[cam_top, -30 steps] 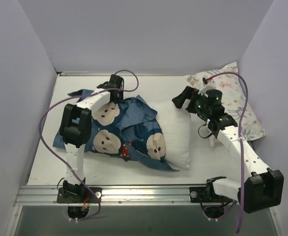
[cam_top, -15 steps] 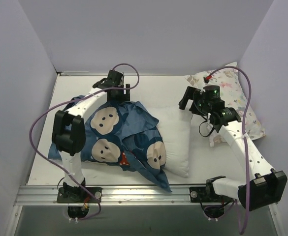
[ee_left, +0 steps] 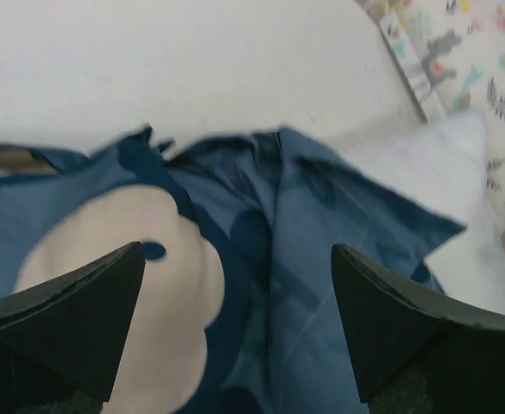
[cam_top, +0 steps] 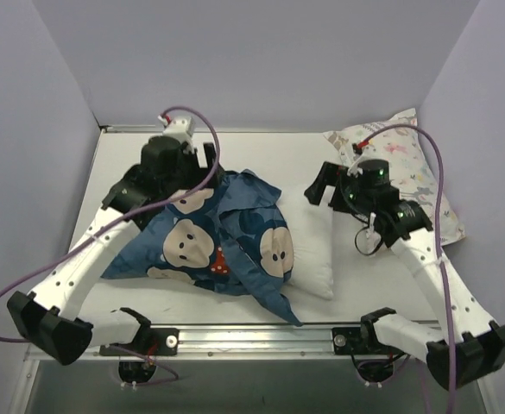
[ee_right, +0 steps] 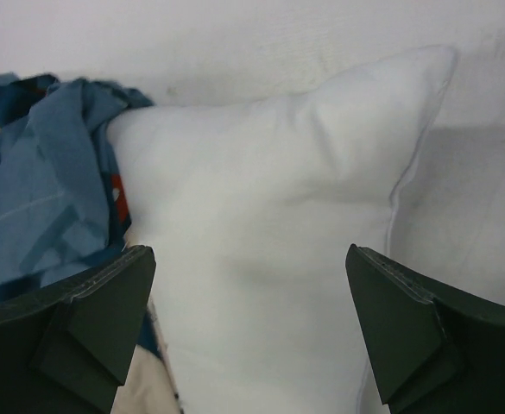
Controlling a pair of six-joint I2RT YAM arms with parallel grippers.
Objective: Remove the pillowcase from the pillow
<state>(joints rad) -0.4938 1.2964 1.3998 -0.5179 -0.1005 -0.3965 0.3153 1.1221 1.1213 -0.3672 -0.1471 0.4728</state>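
Two wide-spread, empty grippers: the left gripper hangs over the crumpled navy pillowcase, the right gripper over the puffy white pillow. Soft folds drape the pillow's left part; bare table lies behind.

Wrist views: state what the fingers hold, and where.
Nothing. Left fingers open over the navy-blue printed fabric pillowcase, right fingers open before the white puffy pillow.

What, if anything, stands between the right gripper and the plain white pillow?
Nothing visible does. The right gripper is open, with the bare end of the pillow directly ahead of it. The pillowcase is bunched off to one side.
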